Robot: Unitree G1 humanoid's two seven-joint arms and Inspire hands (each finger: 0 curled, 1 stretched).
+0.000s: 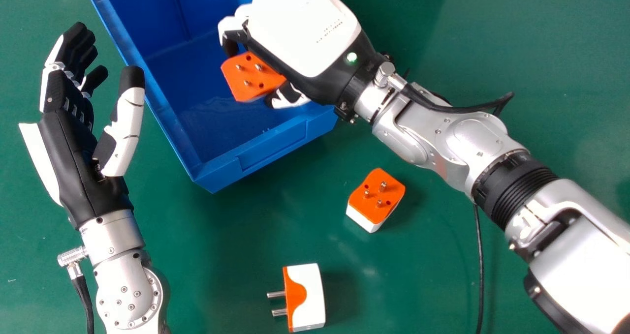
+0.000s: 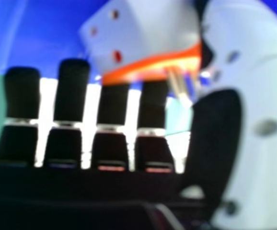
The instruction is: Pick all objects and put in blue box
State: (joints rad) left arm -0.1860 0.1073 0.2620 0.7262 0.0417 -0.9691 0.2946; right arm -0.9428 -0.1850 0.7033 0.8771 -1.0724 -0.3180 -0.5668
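And here's the right robot hand (image 1: pixel 305 34), out over the blue box (image 1: pixel 290 149) with its fingers and thumb closed on one orange-and-white plug (image 1: pixel 252 80) — prongs facing up, right above the opening! Down on the green surface (image 1: pixel 418 285), a second plug (image 1: pixel 376 196) sits near the box, prongs up as well, while a third plug (image 1: pixel 312 294) lies farther off (this one on its side, prongs pointing left). The left robot hand (image 1: pixel 74 162) is open beside the box.
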